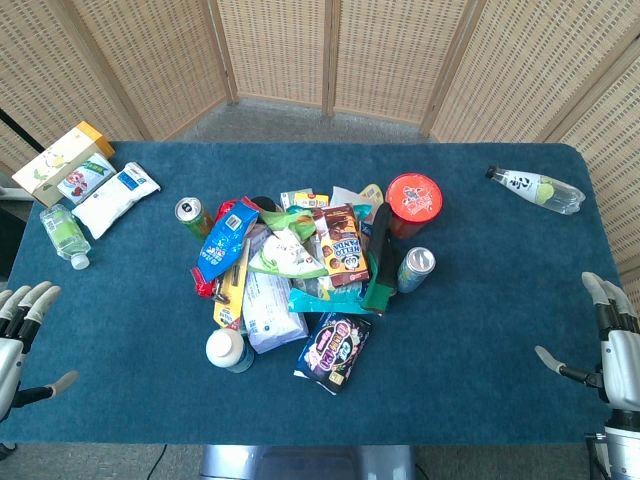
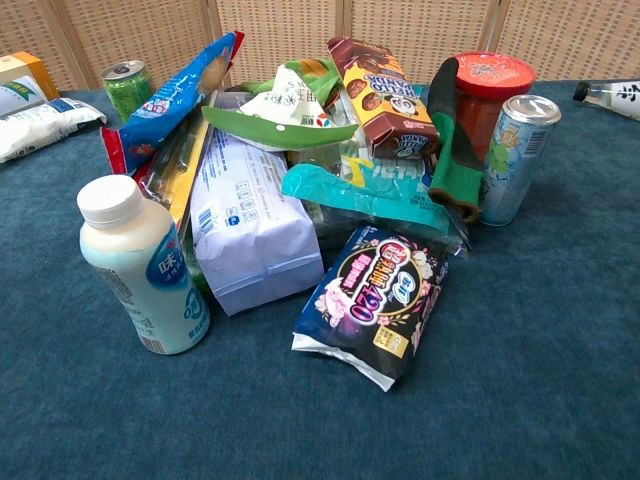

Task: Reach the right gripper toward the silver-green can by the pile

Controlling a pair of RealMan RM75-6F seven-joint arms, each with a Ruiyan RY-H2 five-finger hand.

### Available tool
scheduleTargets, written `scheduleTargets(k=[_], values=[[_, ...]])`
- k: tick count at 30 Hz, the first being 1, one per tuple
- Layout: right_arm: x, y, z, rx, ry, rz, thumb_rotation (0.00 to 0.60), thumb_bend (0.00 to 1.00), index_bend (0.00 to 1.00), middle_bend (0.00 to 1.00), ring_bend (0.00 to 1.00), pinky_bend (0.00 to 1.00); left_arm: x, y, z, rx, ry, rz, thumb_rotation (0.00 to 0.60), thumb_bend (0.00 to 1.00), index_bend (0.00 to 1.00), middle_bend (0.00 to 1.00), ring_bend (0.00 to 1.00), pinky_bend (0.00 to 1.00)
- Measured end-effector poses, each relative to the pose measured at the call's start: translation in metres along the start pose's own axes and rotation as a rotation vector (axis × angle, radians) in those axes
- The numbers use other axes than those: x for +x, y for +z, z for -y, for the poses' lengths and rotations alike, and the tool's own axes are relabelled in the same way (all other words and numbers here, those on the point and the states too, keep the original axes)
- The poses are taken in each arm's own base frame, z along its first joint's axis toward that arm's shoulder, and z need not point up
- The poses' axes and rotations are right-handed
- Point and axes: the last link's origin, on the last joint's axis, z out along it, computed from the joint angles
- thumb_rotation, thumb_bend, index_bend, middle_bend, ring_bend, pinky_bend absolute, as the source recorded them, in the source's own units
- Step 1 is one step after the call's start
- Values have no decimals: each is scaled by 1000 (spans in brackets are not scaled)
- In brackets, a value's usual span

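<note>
A blue-carpeted table (image 1: 480, 330) seen from above, with woven screens behind it. At the far left edge the left hand (image 1: 18, 330) rests low, fingers (image 1: 38, 298) spread apart and holding nothing. Near the back left corner lie a yellow box (image 1: 55, 160), two white pouches and a small clear bottle (image 1: 65, 233). In the middle sits a pile of snack packets (image 1: 290, 265), with a green can (image 1: 190, 215) at its left side and a white milk bottle (image 1: 228, 350) at its front. The silver-green can (image 1: 415, 268) stands upright just right of the pile, in front of a red-lidded tub (image 1: 414, 200). A clear bottle (image 1: 538, 188) lies near the back right corner. At the far right edge the right hand (image 1: 610, 345) hangs well apart from the can, fingers (image 1: 600, 295) apart and empty
</note>
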Motion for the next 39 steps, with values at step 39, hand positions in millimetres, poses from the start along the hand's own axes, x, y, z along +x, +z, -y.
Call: scheduleTargets(k=[39], values=[[-144, 102, 24, -4, 325, 299, 600, 0, 0, 0, 0, 0, -4, 8, 5, 49, 0, -9, 600, 0, 48, 0, 0, 0]])
